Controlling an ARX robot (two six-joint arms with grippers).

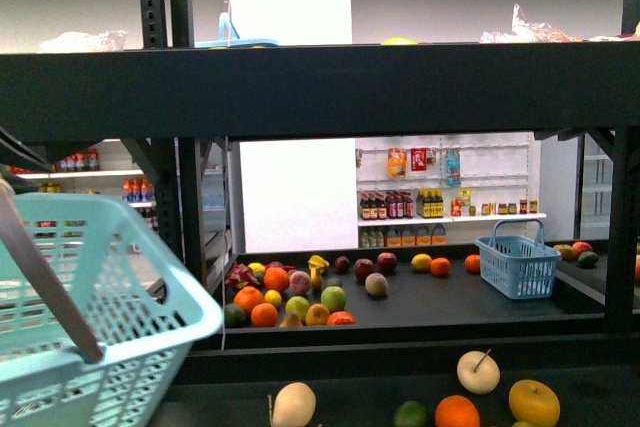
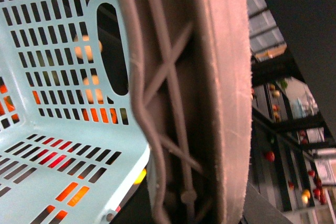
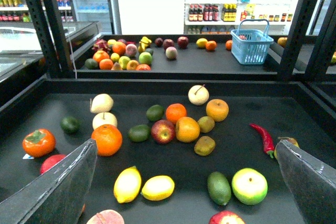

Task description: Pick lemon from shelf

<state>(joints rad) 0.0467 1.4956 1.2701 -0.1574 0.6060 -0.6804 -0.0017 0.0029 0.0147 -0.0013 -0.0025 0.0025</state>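
Right pincer (image 3: 185,147) spread wide above the shelf (image 3: 294,114) deck, lemon (image 3: 158,188) lying free on that deck among mixed fruit, touching a similar yellow fruit (image 3: 127,184), left pincer (image 2: 210,129) against pale basket (image 2: 52,145), possibly gripping it, state cannot be told.

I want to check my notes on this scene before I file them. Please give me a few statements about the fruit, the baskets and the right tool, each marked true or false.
1. The right tool is open and holds nothing. True.
2. The first lemon and the second lemon lie side by side on the near deck of the shelf. True.
3. The red chili lies inside the small blue basket. False: it lies on the near deck, while that basket stands on the deck behind.
4. Both lemons are in the large light blue basket. False: both lie on the deck.
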